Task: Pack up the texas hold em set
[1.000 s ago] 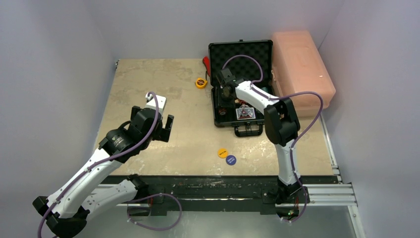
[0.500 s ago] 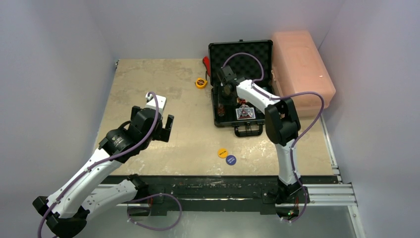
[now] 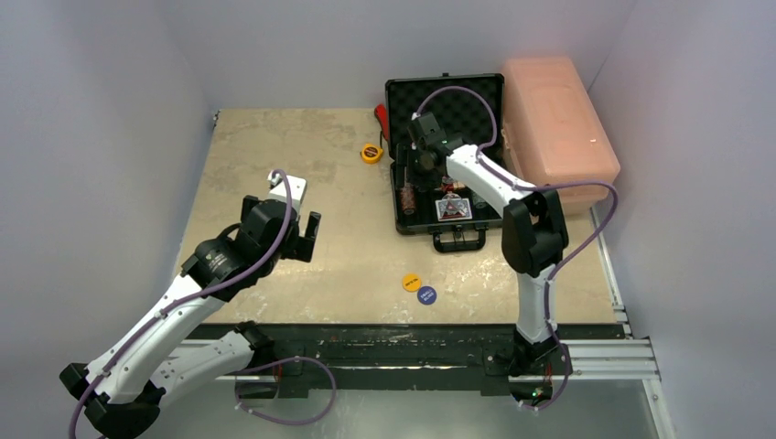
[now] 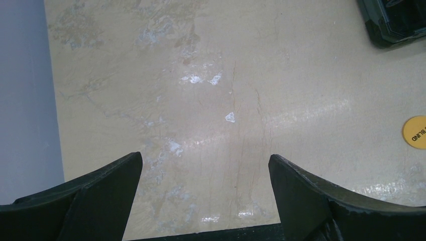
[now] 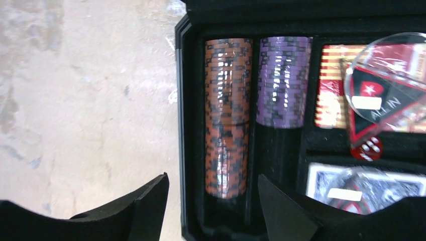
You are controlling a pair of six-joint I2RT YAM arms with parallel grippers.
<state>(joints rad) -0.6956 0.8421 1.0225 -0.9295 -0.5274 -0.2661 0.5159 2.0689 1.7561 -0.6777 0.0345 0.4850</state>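
Observation:
The black briefcase (image 3: pixel 486 101) stands open at the table's back right, its foam lid up. Inside lie an orange chip stack (image 5: pixel 226 113), a purple chip stack (image 5: pixel 283 80), red cards (image 5: pixel 329 85), a blue card deck (image 5: pixel 361 188) and a red die (image 5: pixel 369 147). My right gripper (image 3: pixel 421 163) is open and empty above the case's left side; in the right wrist view (image 5: pixel 211 193) its jaws straddle the orange stack's near end. The yellow button (image 3: pixel 412 282) and blue button (image 3: pixel 426 294) lie on the table in front of the case. My left gripper (image 3: pixel 302 236) is open and empty over bare table (image 4: pixel 203 160).
A pink plastic box (image 3: pixel 556 128) stands right of the case. A yellow tape measure (image 3: pixel 371 153) and a red-handled tool (image 3: pixel 382 117) lie left of the case. The yellow button shows at the right edge of the left wrist view (image 4: pixel 416 131). Walls enclose the table.
My right gripper has risen slightly over the case's left side. The left arm has not moved.

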